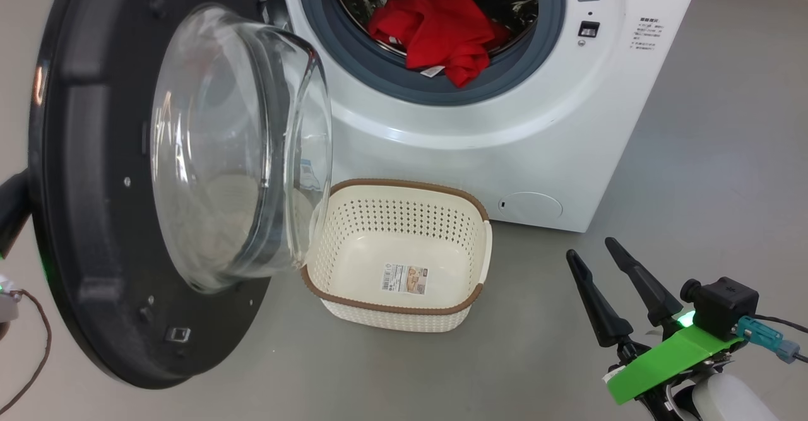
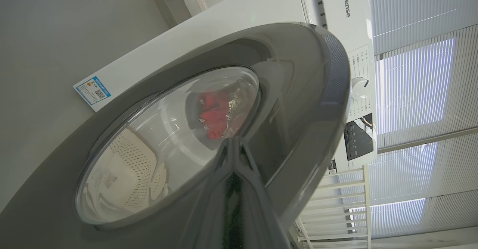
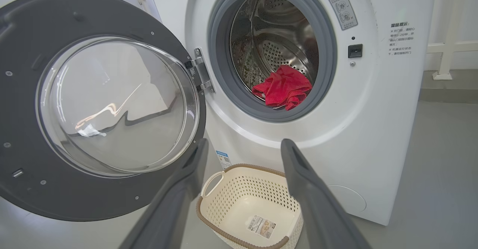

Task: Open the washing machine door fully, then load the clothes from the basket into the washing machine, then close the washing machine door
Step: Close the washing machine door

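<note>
Left fingers [image 2: 234, 181] are pressed shut, tips close against the outer face of the door [image 1: 82, 175], which hangs wide open left of the washing machine [image 1: 568, 124]. Rigid, hinged and glossy, it should swing easily; push its black rim, not the slippery glass bowl [image 1: 240, 143]. The red garment [image 1: 442, 29] lies in the drum [image 3: 276, 28], the basket [image 1: 404, 219] empty on the floor [image 1: 694, 187]. Right fingers [image 1: 641, 282] stand spread wide at near right, holding nothing.

clothes [image 1: 442, 26] in washing machine [image 1: 536, 124]; basket [image 1: 404, 317] before it.
</note>
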